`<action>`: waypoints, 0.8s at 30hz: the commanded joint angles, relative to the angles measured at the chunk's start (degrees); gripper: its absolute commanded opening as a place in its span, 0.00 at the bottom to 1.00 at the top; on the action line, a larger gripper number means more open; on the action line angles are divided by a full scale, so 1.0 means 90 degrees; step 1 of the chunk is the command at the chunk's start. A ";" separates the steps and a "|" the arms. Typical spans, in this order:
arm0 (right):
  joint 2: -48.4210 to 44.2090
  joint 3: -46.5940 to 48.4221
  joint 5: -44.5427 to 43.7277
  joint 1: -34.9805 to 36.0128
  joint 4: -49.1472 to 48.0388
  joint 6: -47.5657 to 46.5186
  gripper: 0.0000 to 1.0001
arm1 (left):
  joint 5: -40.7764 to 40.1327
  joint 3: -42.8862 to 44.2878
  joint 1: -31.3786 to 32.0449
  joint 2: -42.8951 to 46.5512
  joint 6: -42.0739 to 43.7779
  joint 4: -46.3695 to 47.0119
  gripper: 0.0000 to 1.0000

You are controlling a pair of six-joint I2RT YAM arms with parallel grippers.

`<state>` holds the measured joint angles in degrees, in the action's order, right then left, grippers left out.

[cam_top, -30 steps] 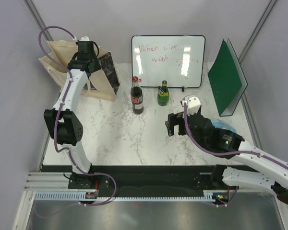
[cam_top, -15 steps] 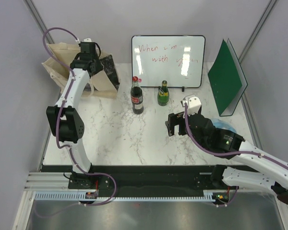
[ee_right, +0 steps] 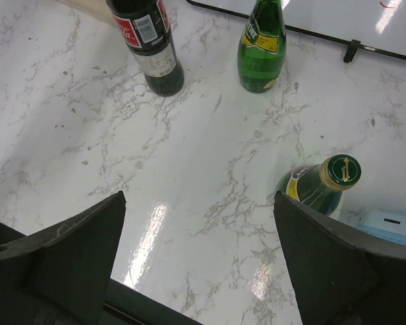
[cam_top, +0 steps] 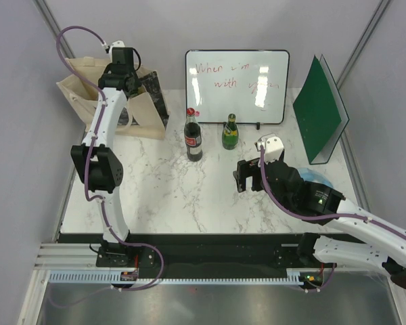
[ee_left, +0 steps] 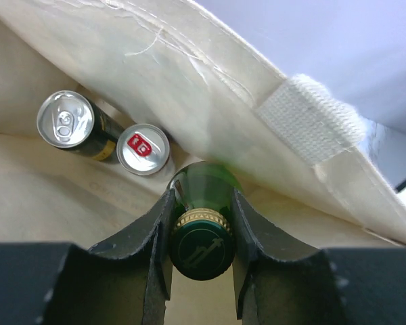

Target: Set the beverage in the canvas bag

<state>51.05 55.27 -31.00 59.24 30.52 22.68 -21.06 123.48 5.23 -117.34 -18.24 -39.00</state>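
The beige canvas bag (cam_top: 81, 95) stands at the table's back left, and my left gripper (cam_top: 124, 81) reaches down into its mouth. In the left wrist view that gripper (ee_left: 201, 233) is shut on the neck of a green glass bottle (ee_left: 203, 186) hanging inside the bag (ee_left: 47, 196). Two cans, one dark (ee_left: 65, 119) and one red-topped (ee_left: 143, 149), lie at the bag's bottom. My right gripper (cam_top: 247, 177) (ee_right: 199, 257) hovers open above the marble, with another green bottle (ee_right: 321, 184) close by its right finger.
A cola bottle (cam_top: 192, 135) (ee_right: 149, 40) and a small green bottle (cam_top: 230, 132) (ee_right: 262, 47) stand mid-table. A whiteboard (cam_top: 237, 87) leans at the back and a green folder (cam_top: 319, 108) at the right. A pale blue object (ee_right: 392, 227) lies beside the right arm.
My left arm has shifted a little farther back over the bag, still holding the bottle, and the bag's cloth has moved with it. The right arm has stayed put.
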 commanded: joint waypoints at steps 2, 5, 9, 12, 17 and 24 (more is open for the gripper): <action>-0.0047 -0.0047 -0.0227 -0.0010 -0.0149 -0.0049 0.98 | -0.0307 0.0411 -0.0152 0.0001 -0.0336 0.0662 0.02; -0.0018 -0.0047 -0.0256 -0.0020 -0.0149 -0.0088 0.98 | 0.0015 0.0362 -0.0162 -0.0058 -0.0424 0.0623 0.02; 0.0119 -0.0008 -0.0256 -0.0020 -0.0169 -0.0088 0.98 | 0.0093 0.0362 -0.0201 -0.0194 -0.0561 0.0535 0.02; 0.0139 -0.0008 -0.0247 -0.0020 -0.0198 -0.0078 0.98 | 0.0415 0.0284 -0.0240 -0.0253 -0.0639 0.0476 0.02; 0.0178 -0.0057 -0.0208 -0.0010 -0.0276 -0.0059 0.98 | 0.0758 0.0040 -0.0230 -0.0331 -0.0493 0.0506 0.02; 0.0148 -0.0076 -0.0217 -0.0020 -0.0286 -0.0039 0.98 | 0.0807 -0.0185 -0.0230 -0.0429 -0.0258 0.0545 0.02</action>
<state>52.62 54.76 -31.94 59.24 30.26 22.50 -14.63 121.14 3.18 -122.45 -21.15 -40.36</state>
